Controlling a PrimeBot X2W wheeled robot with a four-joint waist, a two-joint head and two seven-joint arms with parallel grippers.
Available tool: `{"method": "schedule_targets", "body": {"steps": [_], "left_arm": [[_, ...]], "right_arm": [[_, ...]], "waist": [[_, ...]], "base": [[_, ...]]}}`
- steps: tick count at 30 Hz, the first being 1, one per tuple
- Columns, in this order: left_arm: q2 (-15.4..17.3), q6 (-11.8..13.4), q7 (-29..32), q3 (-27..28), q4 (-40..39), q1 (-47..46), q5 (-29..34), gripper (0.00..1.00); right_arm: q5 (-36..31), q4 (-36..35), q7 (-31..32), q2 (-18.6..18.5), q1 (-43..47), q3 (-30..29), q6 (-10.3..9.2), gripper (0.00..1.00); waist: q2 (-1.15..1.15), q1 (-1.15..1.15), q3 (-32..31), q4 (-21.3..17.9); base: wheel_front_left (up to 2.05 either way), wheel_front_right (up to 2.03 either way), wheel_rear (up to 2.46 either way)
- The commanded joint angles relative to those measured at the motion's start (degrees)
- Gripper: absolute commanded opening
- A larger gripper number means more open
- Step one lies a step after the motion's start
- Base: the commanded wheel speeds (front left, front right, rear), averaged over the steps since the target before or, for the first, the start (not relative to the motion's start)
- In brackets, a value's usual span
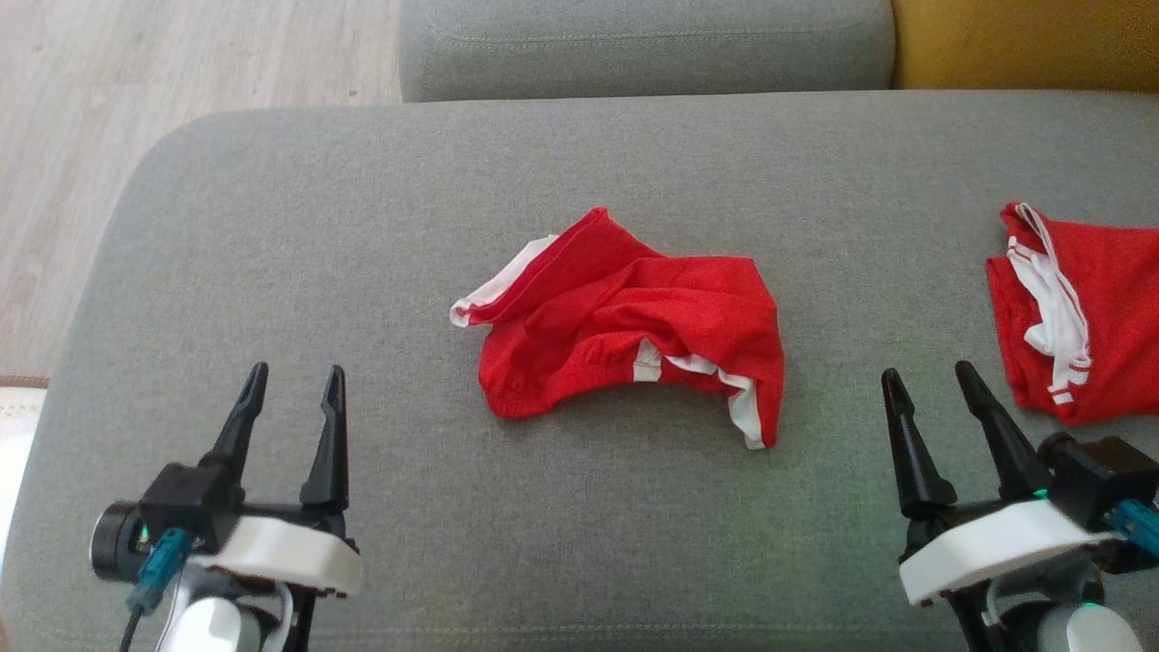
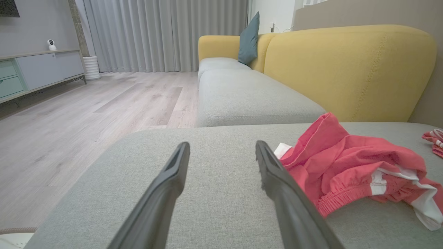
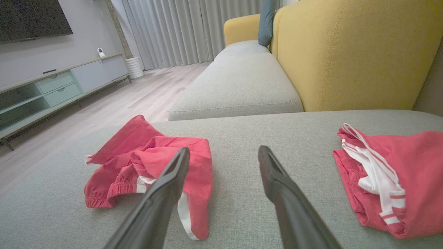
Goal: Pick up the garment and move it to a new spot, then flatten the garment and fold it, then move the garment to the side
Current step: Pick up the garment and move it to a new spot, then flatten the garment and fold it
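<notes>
Garment (image 1: 625, 326) lies crumpled between left claw (image 1: 294, 376) and right claw (image 1: 928, 376).

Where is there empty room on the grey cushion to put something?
The widest bare patch is the left part of the cushion, between its rounded edge and the crumpled shorts. Another strip runs behind the shorts to the back edge. A narrower gap lies between the shorts and the second red garment. The right edge is crowded.

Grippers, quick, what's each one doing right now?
Left gripper: open, holding nothing.
Right gripper: open, holding nothing.
</notes>
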Motion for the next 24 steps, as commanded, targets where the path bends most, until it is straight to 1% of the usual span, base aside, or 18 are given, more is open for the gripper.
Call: {"method": "schedule_targets", "body": {"steps": [1,24], "left_arm": [[1.2,0.1,-0.7,1.8,-2.3,-1.8,0.0,1.00],[1.5,0.7,-0.7,1.2,-3.1,-2.4,0.1,1.00]], "right_arm": [[0.1,-2.3,0.0,-0.3,-0.9,1.3,0.21,1.00],[0.5,-2.3,-0.4,-0.3,-1.9,1.5,0.21,1.00]], "waist": [[0.00,0.00,-0.2,-0.1],[0.00,0.00,1.7,-0.3]], "base": [[0.00,0.00,0.00],[0.00,0.00,0.00]]}}
